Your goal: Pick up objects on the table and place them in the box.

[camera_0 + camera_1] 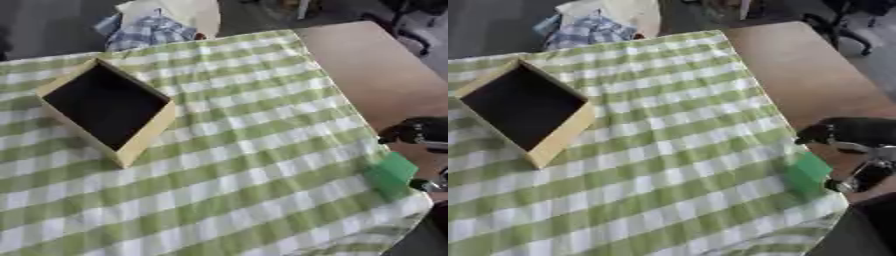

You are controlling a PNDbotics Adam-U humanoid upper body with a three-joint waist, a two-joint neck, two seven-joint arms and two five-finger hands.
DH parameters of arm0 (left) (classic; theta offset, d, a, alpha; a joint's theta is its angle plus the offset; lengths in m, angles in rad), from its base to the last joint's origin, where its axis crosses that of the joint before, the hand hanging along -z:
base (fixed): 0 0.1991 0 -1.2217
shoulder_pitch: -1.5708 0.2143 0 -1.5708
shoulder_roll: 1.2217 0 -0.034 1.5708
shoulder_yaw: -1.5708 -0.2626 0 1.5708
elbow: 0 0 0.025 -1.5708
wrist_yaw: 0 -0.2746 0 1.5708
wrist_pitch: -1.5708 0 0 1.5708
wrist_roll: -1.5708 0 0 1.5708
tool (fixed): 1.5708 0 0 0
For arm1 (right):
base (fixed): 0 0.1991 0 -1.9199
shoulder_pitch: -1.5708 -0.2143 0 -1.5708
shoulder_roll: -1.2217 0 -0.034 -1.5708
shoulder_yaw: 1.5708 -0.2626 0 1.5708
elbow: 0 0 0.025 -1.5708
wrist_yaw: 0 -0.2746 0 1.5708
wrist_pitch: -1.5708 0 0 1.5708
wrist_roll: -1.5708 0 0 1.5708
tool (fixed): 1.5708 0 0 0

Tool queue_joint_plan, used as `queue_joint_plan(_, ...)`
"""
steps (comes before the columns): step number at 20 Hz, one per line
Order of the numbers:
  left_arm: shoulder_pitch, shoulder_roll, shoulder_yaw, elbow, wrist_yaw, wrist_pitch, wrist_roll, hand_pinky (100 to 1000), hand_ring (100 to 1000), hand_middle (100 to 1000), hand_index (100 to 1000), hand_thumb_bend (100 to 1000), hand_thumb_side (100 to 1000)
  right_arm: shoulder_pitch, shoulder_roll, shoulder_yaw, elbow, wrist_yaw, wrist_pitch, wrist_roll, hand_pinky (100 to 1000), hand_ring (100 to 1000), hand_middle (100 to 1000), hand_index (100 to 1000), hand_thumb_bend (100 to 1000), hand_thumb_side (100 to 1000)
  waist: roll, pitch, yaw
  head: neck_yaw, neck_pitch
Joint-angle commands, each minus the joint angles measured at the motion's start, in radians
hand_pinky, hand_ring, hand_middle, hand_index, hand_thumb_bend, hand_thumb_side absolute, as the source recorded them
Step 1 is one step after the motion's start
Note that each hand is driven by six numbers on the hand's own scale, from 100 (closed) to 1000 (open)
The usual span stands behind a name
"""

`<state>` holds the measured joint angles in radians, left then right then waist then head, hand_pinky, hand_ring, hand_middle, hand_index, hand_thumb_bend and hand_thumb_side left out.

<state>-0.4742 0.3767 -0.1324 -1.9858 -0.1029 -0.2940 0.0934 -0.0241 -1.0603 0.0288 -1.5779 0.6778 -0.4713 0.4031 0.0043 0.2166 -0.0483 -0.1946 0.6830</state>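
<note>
A green block (807,172) lies near the right edge of the green-and-white checked cloth (254,165). My right hand (852,134), black with silver parts, comes in from the right edge and sits just right of the block, close to it; whether it touches the block is unclear. An open box (149,131) with tan walls and a dark inside stands at the left of the cloth, turned at an angle, and nothing shows inside it. My left hand shows in neither view.
Bare brown tabletop (376,70) runs along the right of the cloth. Beyond the far edge sits a pile of plaid and pale fabric (153,27). A dark office chair (846,25) stands at the upper right.
</note>
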Motion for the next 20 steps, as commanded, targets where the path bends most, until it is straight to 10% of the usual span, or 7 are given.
queue_joint_plan(1,-0.007,0.007,0.008,-0.014,0.007,0.001,-0.008,495,559,553,716,100,562,-0.02,-0.037,0.004,0.0,-0.016,-0.013,0.001,1000,932,931,982,366,233,-0.004,-0.01,0.002,-0.004,-0.011)
queue_joint_plan(11,-0.003,0.002,0.009,-0.014,0.008,0.003,-0.017,495,557,548,713,100,560,-0.032,-0.032,0.032,0.037,-0.007,-0.032,0.037,983,899,846,894,322,254,-0.003,-0.007,0.007,-0.005,-0.011)
queue_joint_plan(20,-0.001,-0.001,0.009,-0.014,0.005,0.01,-0.03,498,558,546,714,100,559,-0.038,-0.029,0.036,0.011,-0.045,-0.047,-0.035,640,581,508,622,219,108,-0.004,-0.006,0.01,-0.003,-0.011)
